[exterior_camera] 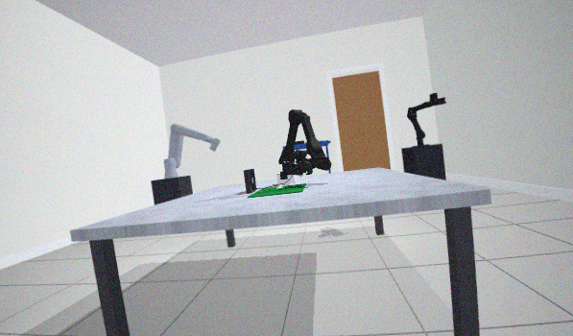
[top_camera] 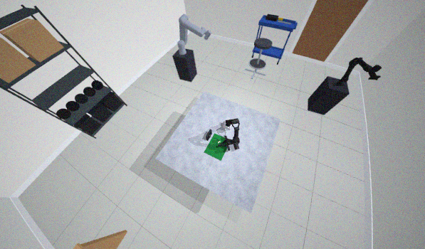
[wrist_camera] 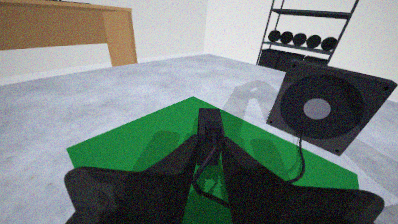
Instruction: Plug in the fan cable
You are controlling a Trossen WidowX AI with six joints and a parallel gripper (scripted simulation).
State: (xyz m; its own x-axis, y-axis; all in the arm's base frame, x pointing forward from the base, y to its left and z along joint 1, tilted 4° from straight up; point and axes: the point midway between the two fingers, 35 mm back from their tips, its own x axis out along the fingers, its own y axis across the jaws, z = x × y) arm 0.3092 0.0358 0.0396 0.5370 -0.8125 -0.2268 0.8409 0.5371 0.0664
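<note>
Arm: a black six-joint arm (exterior_camera: 300,134) stands on the grey table (exterior_camera: 381,194), bent over at the elbow so its wrist hangs low above the green board (top_camera: 215,146).

Gripper: the gripper (wrist_camera: 210,150) is pinching the plug (wrist_camera: 210,126); its two dark fingers press against the plug's sides, seen from the wrist view.

Plug: a small dark block, upright between the fingers, over the middle part of the board. Whether its lower end touches the board cannot be told.

Cable: a thin dark cable (wrist_camera: 301,160) runs from the fan's lower edge down across the board and loops back under the fingers toward the plug.

Fan: a square black fan (wrist_camera: 327,107) with a grey hub stands on edge, tilted slightly, just off the board's far right edge in the wrist view; in the top view the fan sits just beside the board's upper left corner.

Board: flat on the table near the table's centre, closer to the far edge than to the near corner in the exterior view. The four-pin header is too small to make out.

Surroundings: a shelf rack (top_camera: 94,76) by the left wall, a blue cart (top_camera: 277,22) with a stool (top_camera: 263,44) near the brown door (exterior_camera: 361,120), a grey arm (top_camera: 190,28) and another black arm (top_camera: 362,67) on dark pedestals.
</note>
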